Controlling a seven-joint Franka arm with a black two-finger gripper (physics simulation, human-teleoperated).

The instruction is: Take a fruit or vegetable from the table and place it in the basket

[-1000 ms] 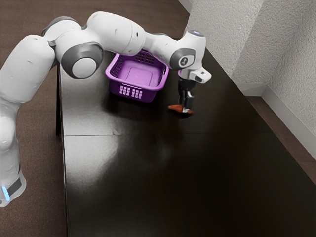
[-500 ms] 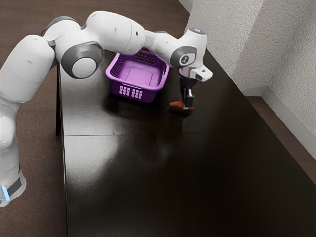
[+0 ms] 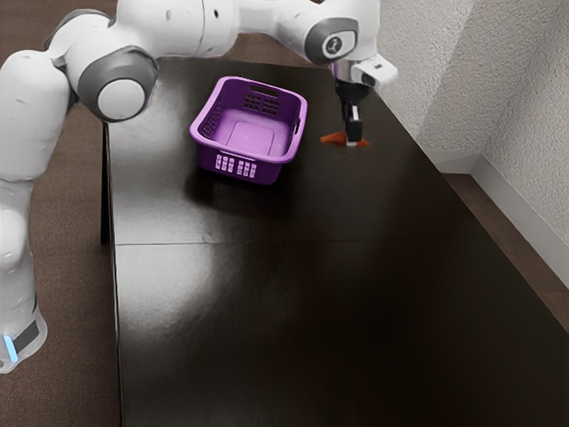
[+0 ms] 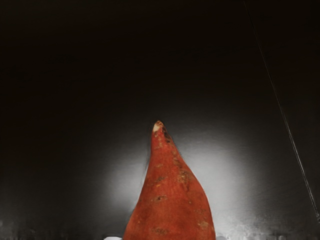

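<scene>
In the exterior view my gripper (image 3: 353,140) points down, shut on an orange-red sweet potato (image 3: 332,139), whose ends stick out on both sides of the fingers. Both are held up over the table, on the exterior view's right of the purple basket (image 3: 251,158) and apart from it. The basket stands upright and its visible floor is bare. In the wrist view the tapered sweet potato (image 4: 170,200) points away from the hand, with pale bits of the fingertips at either side of its wide part.
The dark table (image 3: 338,329) has a thin seam across it. A textured light wall (image 3: 427,71) rises beyond the table's edge on the exterior view's right.
My gripper has risen, carrying the sweet potato up and slightly to the exterior view's right. The arm has lifted with it, and the basket has stayed where it was.
</scene>
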